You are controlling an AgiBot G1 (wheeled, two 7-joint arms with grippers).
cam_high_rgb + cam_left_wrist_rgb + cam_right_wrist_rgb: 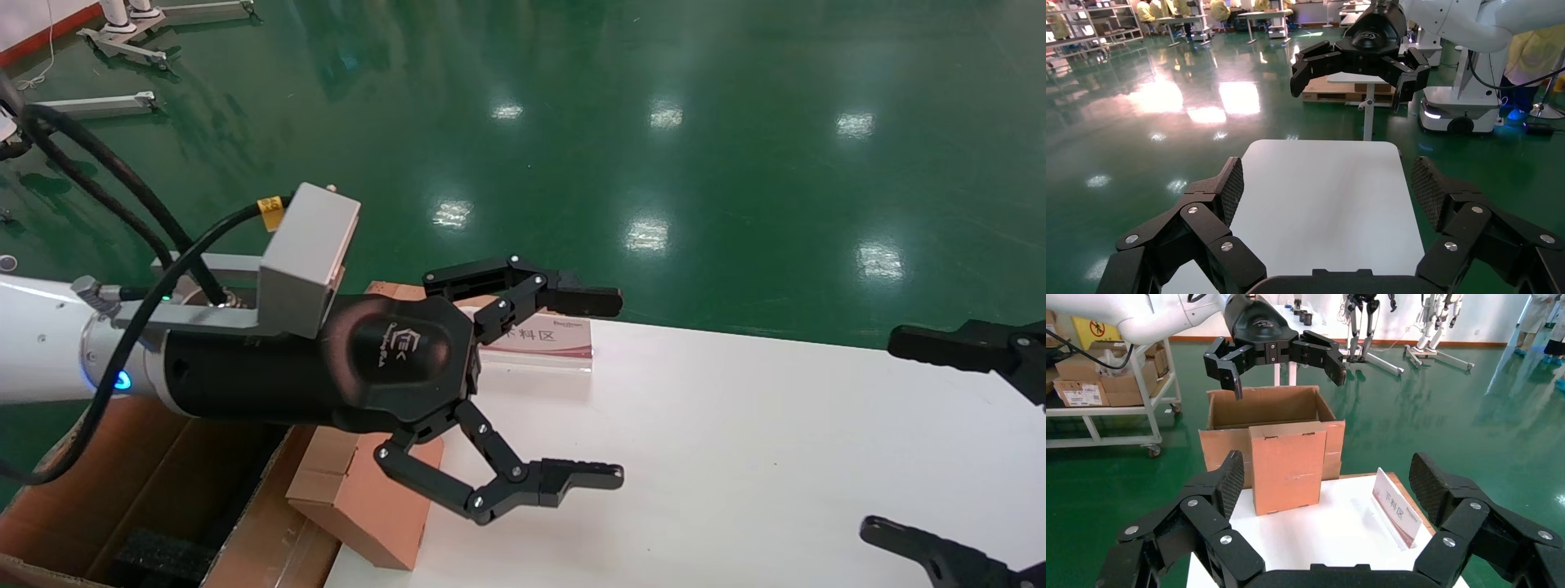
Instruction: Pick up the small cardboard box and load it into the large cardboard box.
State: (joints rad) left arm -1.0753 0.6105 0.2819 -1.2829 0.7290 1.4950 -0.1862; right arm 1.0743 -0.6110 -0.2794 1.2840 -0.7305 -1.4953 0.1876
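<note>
The small cardboard box (368,506) is orange-brown and stands upright at the left end of the white table (735,457). It also shows in the right wrist view (1288,465). The large cardboard box (122,490) sits open just beyond that end, its rim above the tabletop, with black foam (163,555) inside; it also shows in the right wrist view (1260,407). My left gripper (609,388) hangs open and empty above the small box, its fingers reaching past it over the table. My right gripper (887,433) is open and empty at the table's right end, facing the small box.
A sign stand (539,339) with red and white print sits at the table's far edge, beside the small box; it also shows in the right wrist view (1396,505). Green floor surrounds the table. A shelf cart (1107,386) stands beyond the large box.
</note>
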